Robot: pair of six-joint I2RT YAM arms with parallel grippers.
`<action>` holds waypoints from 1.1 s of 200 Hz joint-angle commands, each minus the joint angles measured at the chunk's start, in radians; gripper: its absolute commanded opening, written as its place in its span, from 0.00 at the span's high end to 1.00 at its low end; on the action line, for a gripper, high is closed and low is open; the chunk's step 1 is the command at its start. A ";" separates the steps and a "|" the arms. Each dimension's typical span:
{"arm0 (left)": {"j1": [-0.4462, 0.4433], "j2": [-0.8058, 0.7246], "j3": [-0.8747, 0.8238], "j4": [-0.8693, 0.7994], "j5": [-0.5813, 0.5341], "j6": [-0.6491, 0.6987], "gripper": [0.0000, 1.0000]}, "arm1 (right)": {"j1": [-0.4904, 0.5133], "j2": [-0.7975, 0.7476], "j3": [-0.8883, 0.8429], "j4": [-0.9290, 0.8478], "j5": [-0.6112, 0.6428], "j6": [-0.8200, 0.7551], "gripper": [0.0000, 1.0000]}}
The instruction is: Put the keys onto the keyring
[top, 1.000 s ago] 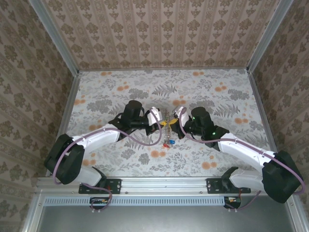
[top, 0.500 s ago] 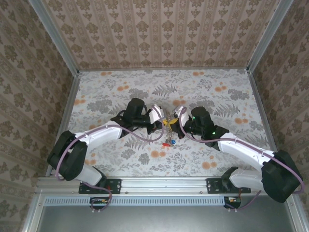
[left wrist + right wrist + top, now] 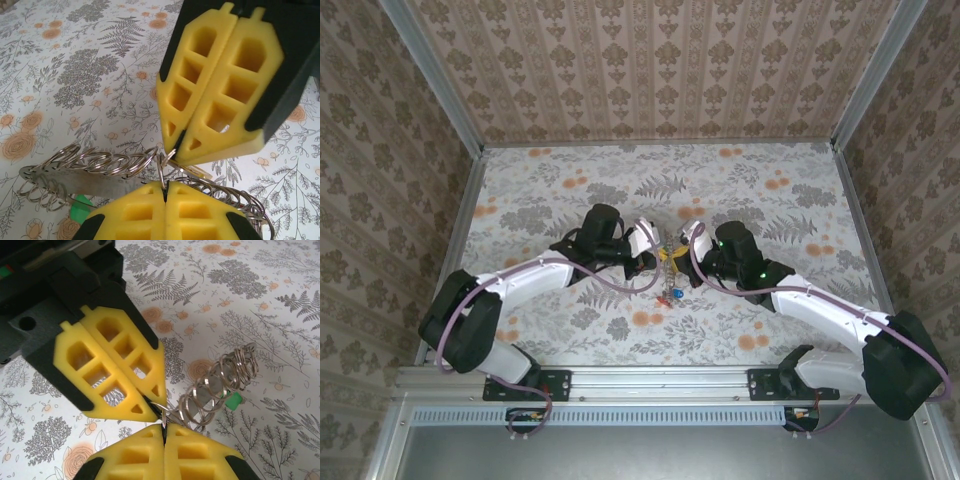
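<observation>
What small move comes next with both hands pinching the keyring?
Probably ease the left hand and right hand slightly apart to open a gap: both are shut tip to tip on loops of the keyring, and red and blue keys hang from its end.

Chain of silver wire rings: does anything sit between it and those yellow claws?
Nothing visible does. The left gripper and the right gripper are both shut directly on the looped keyring of silver wire rings, tip facing tip. A green-headed key lies among its rings, clear of both grips.
</observation>
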 commanded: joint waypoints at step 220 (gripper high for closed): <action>-0.031 -0.066 -0.182 0.635 0.154 -0.059 1.00 | -0.108 -0.236 0.160 -0.471 -0.158 -0.607 0.71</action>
